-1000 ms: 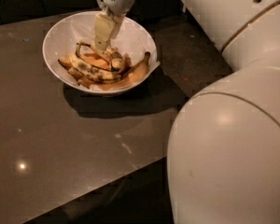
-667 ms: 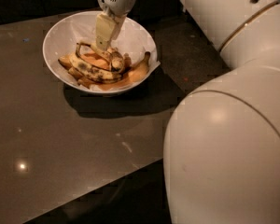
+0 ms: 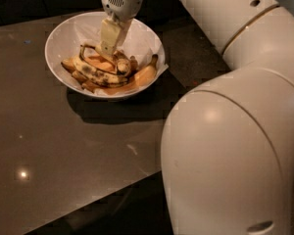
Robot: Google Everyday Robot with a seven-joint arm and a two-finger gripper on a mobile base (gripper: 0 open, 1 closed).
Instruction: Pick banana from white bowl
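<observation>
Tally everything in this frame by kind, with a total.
white bowl: 1
bananas, overlapping in the bowl, including the brown-mottled banana: at least 3
pincer, down in the bowl over the pile: 1
table: 1
Total: at least 6

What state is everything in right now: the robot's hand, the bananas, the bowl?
gripper: lowered into the bowl, down at the banana pile.
banana: overripe, brown-mottled, lying in the bowl beneath the gripper, not lifted.
other bananas: piled in the bowl beside it.
white bowl: upright on the table, paper-lined, holding bananas.
table: dark, glossy, bearing the bowl.
</observation>
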